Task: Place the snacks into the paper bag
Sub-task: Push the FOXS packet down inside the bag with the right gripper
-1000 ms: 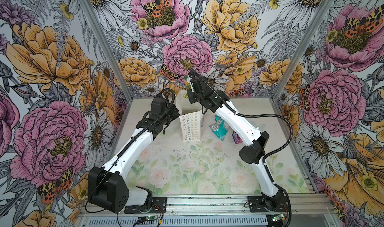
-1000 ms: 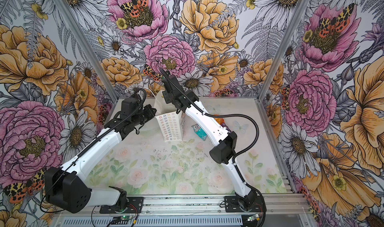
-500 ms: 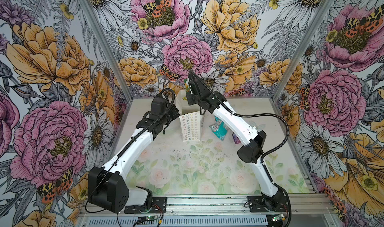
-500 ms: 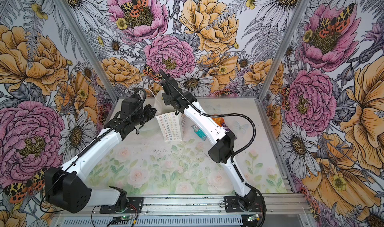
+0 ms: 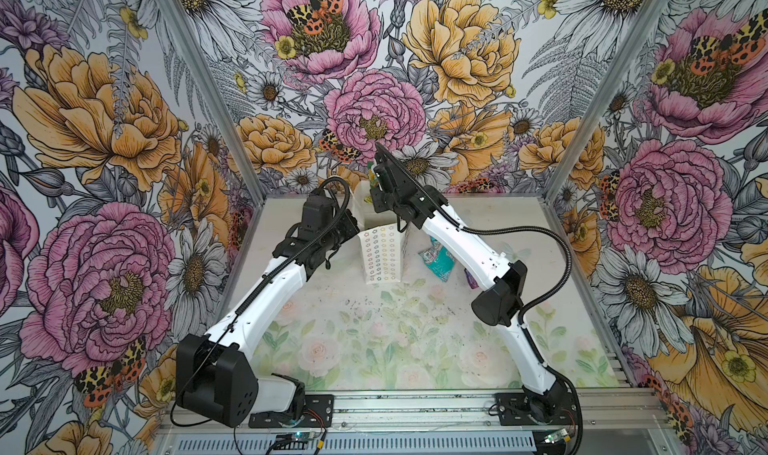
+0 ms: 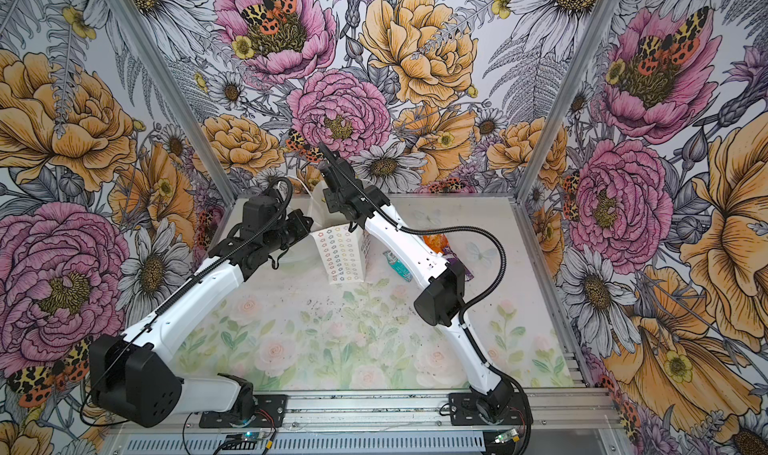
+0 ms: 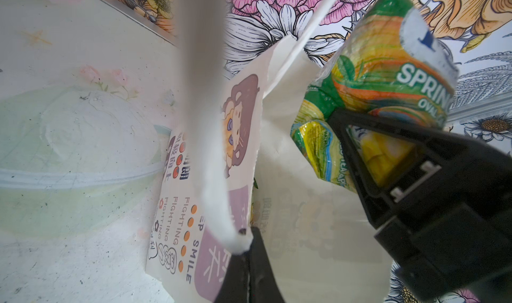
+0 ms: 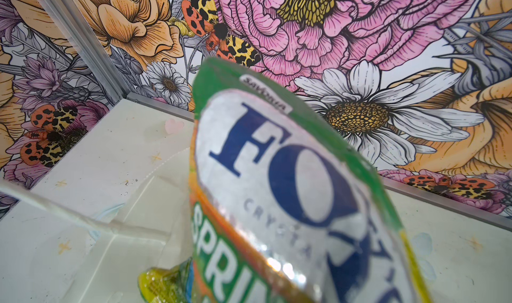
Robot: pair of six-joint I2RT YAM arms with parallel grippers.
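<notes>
Bag: The paper bag (image 5: 382, 257) stands upright on the worktop (image 5: 374, 340), close to the middle of the far edge. Its mouth is open.
Left hand: The left hand (image 7: 245, 244) is pressed together on the bag's white string handle (image 7: 206, 149) and holds that side up.
Right hand: The right hand (image 7: 352, 132) pinches the green packet (image 8: 277, 191) with FOX'S on it. It hangs right over the bag's mouth, so the packet is not inside yet.
Already in: A yellow-green packet (image 8: 163, 285) looks to lie down inside the bag. I cannot see if more sit under it.
Left out: A teal packet (image 5: 436, 259), an orange packet (image 6: 434, 241) and a purple packet (image 6: 467, 272) lie on the worktop between the bag and the right edge. The right arm partly covers them.
How far: I think about the middle. One snack is about to be dropped in, and at least three more have to be picked up after it.
Worktop: It is pale, with soft flowers and green leaves printed on it and lots of tiny dark specks. A see-through round dish (image 7: 69, 149) sits just beside the bag, on the side toward the left edge.
Room: Three walls have big drawn flowers in pink and orange, white daisies and spotty moths. Shiny metal posts stand in the far corners. Both arms are bolted to a metal rail along the near edge.
</notes>
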